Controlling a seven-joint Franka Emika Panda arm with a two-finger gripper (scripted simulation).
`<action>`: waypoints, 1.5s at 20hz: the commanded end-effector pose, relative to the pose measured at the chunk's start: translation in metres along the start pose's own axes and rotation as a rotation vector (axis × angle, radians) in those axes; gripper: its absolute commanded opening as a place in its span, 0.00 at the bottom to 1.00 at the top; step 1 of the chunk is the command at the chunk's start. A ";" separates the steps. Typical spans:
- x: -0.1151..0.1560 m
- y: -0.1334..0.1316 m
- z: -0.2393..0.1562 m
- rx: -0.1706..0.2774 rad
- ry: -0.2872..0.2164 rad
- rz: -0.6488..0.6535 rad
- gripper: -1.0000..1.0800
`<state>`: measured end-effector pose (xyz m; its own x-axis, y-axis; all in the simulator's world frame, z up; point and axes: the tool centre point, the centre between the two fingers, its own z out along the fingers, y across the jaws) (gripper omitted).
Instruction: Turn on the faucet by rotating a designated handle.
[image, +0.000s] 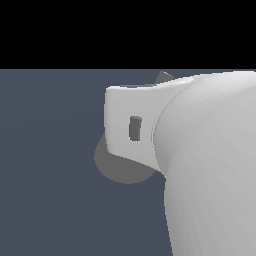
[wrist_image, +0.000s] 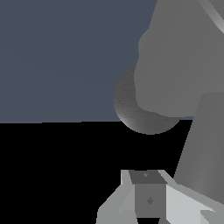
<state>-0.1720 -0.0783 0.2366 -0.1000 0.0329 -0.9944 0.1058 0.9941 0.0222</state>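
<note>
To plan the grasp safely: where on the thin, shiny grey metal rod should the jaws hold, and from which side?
Likely across the slim width of the thin shiny grey metal rod, well away from the thick matte grey cylinder, approaching from the open side opposite that body. Only a short stretch of it shows, so its free end cannot be judged.

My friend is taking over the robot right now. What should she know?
Gripper: only one finger shows at the wrist view's edge, so open or shut cannot be told. It holds nothing that can be seen.
Faucet: close ahead of the wrist camera, a thick grey body over a darker rounded base. In the exterior view the white arm hides nearly all of it.
Handle: a pale strip at the wrist view's corner may be it; not sure.
Done: arm is near the faucet.
Left: find the handle, turn it.
</note>
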 end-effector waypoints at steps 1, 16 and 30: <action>-0.038 0.025 0.004 -0.042 -0.093 -0.008 0.00; -0.022 0.043 0.001 -0.019 -0.039 -0.004 0.00; -0.042 0.085 0.000 -0.039 -0.085 -0.007 0.00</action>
<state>-0.1662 -0.0283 0.2395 -0.0907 -0.0341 -0.9953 0.1125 0.9927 -0.0443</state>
